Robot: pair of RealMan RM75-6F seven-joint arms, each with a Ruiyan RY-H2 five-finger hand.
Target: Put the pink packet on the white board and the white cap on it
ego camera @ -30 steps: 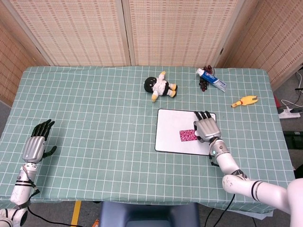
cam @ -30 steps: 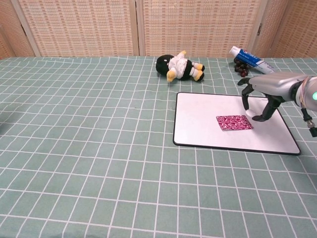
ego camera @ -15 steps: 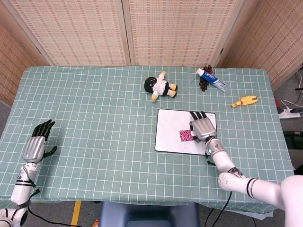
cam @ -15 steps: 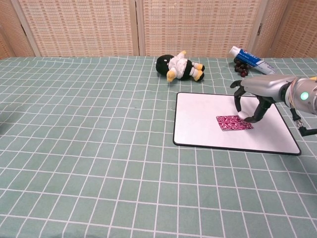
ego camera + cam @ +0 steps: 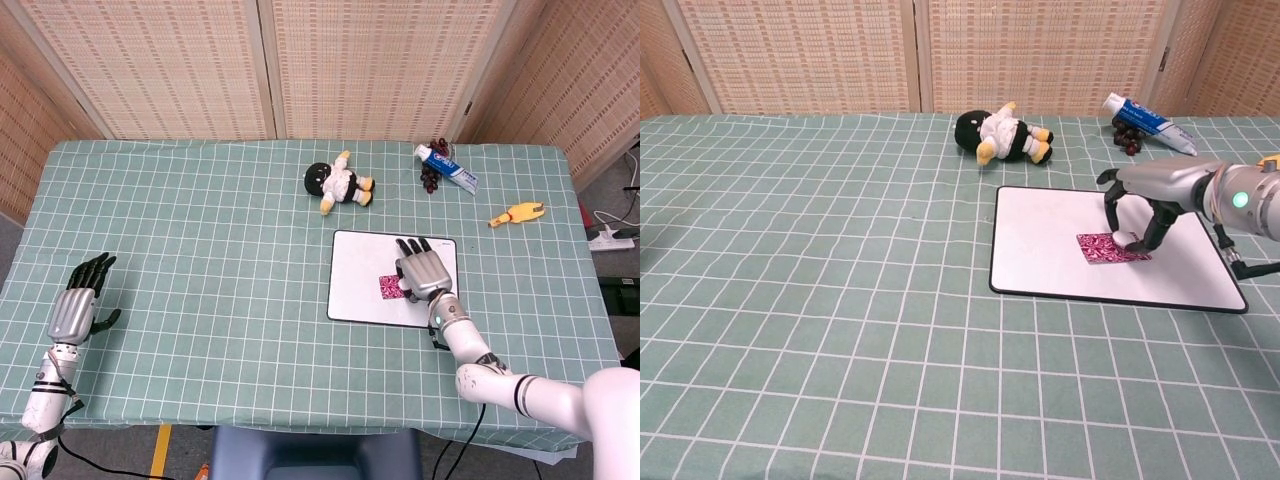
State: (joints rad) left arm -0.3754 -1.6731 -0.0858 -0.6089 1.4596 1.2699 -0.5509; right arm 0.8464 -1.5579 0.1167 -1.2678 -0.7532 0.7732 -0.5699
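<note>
The cap [image 5: 1132, 238] is being pinched by the right robot hand [image 5: 1137, 198] over the packet's [image 5: 1110, 247] right edge, the packet lying flat on the board [image 5: 1040, 250]. If released off-centre, the cap could be rolled off onto bare board; the light packet could be dragged by fingertips. The left robot hand [image 5: 77, 305] is resting open, near left on the bench [image 5: 200, 230].
</note>
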